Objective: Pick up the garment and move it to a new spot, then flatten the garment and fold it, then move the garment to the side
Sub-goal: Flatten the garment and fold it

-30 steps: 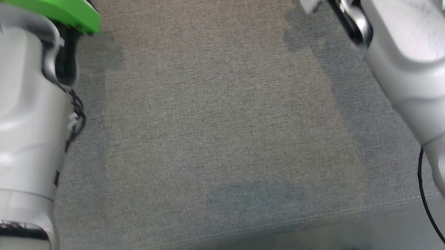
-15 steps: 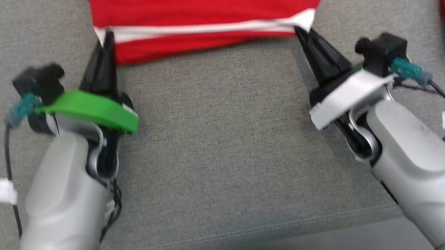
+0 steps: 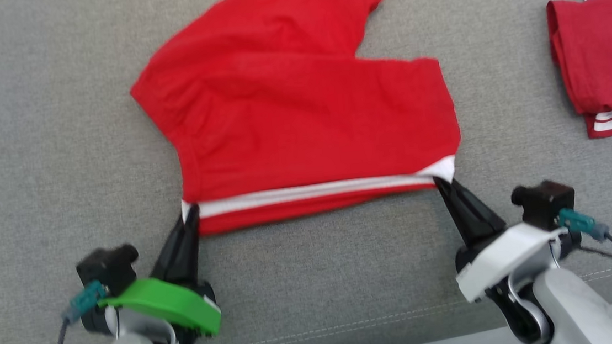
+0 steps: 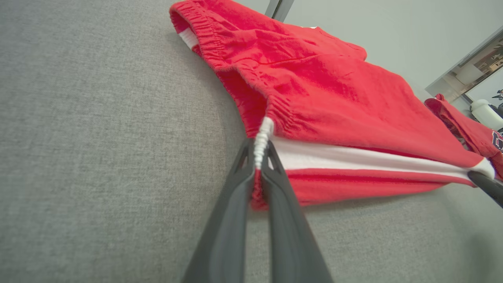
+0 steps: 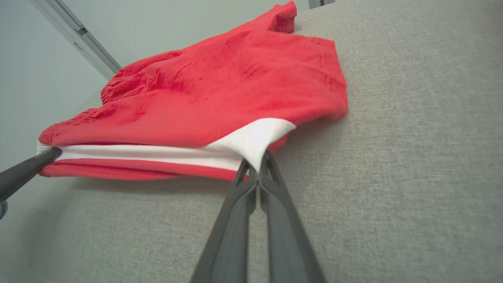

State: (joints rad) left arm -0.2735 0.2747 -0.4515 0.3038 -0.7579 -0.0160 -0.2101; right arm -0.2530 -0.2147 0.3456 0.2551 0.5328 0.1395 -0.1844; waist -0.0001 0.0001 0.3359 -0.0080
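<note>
Garment (image 3: 301,111): one pair of red shorts with a white side stripe. It lies on the grey upholstered surface (image 3: 31,135) ahead of the robot, and its near edge appears slightly lifted.

Left gripper (image 3: 191,211): jaws clamped on the near left corner, at the white stripe end beside the gathered waistband.

Right gripper (image 3: 441,182): jaws clamped on the near right corner, on the white wedge of cloth.

Purpose of hold, as judged: two corners pinched well apart keep the striped edge taut between them, so the cloth can be dragged or laid flat without bunching. The far part lies loose, with one leg rumpled toward the back.

Second red garment (image 3: 600,57): folded, well apart at the right, probably set aside as finished.

Count: garments, two; grippers, two, both gripping; corners held, two.
</note>
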